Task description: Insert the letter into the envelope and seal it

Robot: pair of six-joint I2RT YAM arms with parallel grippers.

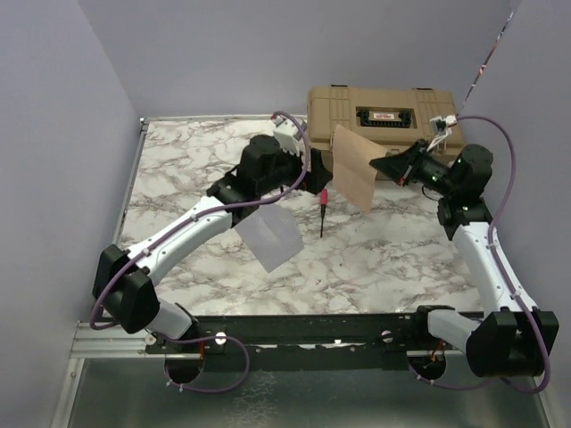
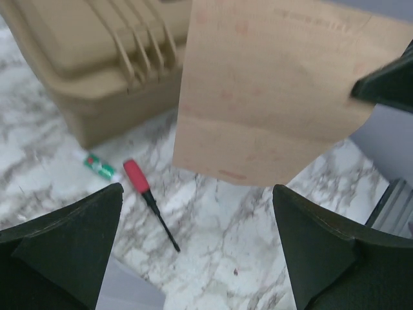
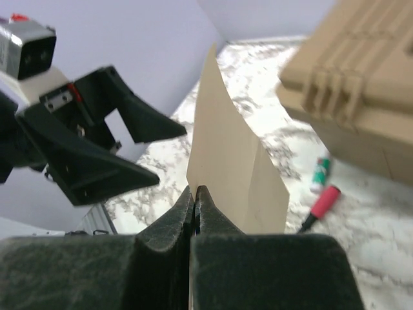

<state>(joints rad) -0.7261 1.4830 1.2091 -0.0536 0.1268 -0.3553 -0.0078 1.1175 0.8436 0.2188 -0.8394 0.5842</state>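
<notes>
Holding the envelope upright in mid-air, your right gripper has its fingers pinched together on one edge of it, above the marble table and just in front of the tan case. Your left gripper faces the envelope with its fingers spread wide and nothing between them. The letter lies flat on the table beneath the left forearm, well apart from the envelope; you cannot tell from these views whether the envelope's flap is open. By my reading, only the pickup is done: the letter is not yet in the envelope, so insertion and sealing are both ahead of you. A red-handled screwdriver lies on the table between letter and case.
</notes>
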